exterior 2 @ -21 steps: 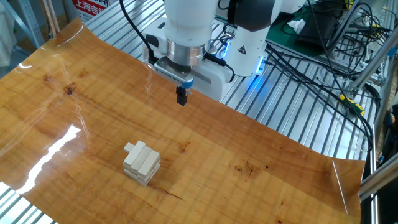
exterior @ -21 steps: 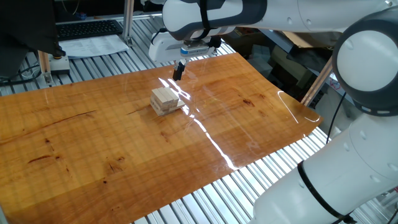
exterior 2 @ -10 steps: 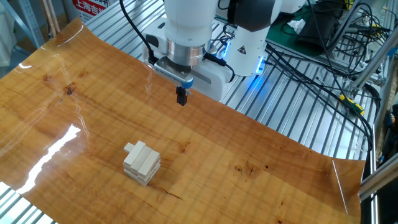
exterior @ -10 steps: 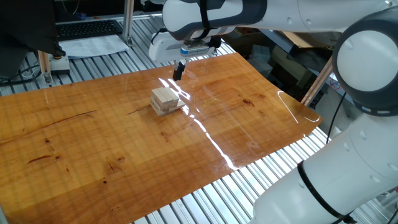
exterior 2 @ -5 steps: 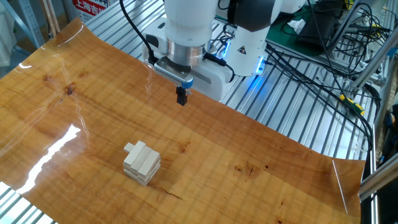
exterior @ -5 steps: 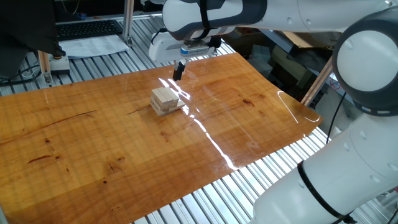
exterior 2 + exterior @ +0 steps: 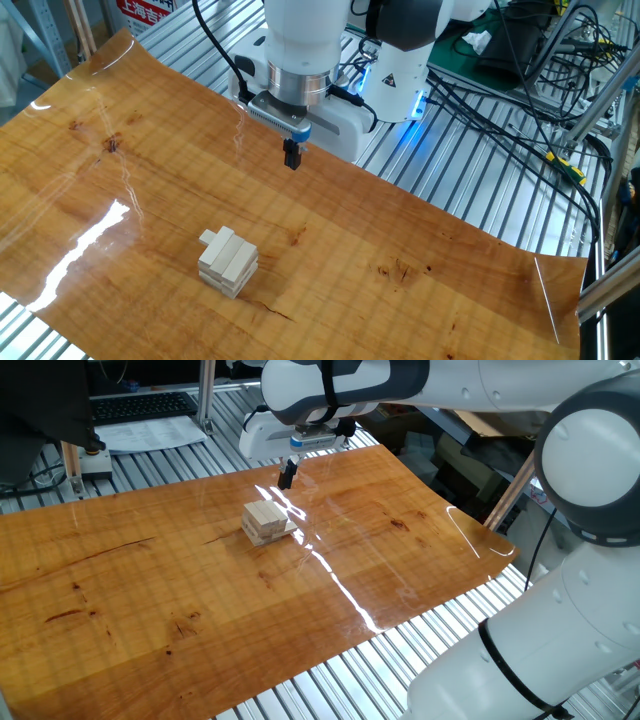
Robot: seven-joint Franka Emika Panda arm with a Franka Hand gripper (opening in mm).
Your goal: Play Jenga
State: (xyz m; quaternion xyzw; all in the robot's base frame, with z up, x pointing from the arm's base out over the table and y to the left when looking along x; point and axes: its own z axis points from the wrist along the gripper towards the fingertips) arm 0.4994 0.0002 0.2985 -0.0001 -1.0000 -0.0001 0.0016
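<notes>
My gripper [image 7: 292, 157] has its two dark fingers [image 7: 286, 474] pressed together with no gap that I can see and nothing between them; they look clenched on air. In the other fixed view they point straight down in the upper middle of the frame, hanging above the wooden board [image 7: 420, 290] near its far edge, without touching it. In one fixed view the same fingers sit in the upper middle, tilted a little, just above and to the right of the stack.

Behind the fingers I see the blue-marked flange and the white wrist [image 7: 297, 50] rising out of the top of the frame, with black cables [image 7: 215, 45] looping beside it. In one fixed view the arm [image 7: 590, 470] sweeps from the wrist across the top and down the right side of the frame, large and white with a grey joint.

The Jenga stack [image 7: 228, 262] stands on the board in the lower left-centre of the other fixed view, well apart from my fingers and below them in the frame. I count about three crossed layers of pale blocks, and one block at the upper left sticks out past the rest. In one fixed view the stack [image 7: 266, 521] sits left of centre in the upper half, just beside a bright streak of glare on the glossy wood.

The board lies on a ribbed metal table [image 7: 300, 695]. A keyboard [image 7: 140, 406] and papers [image 7: 150, 432] sit at the upper left of one fixed view.
</notes>
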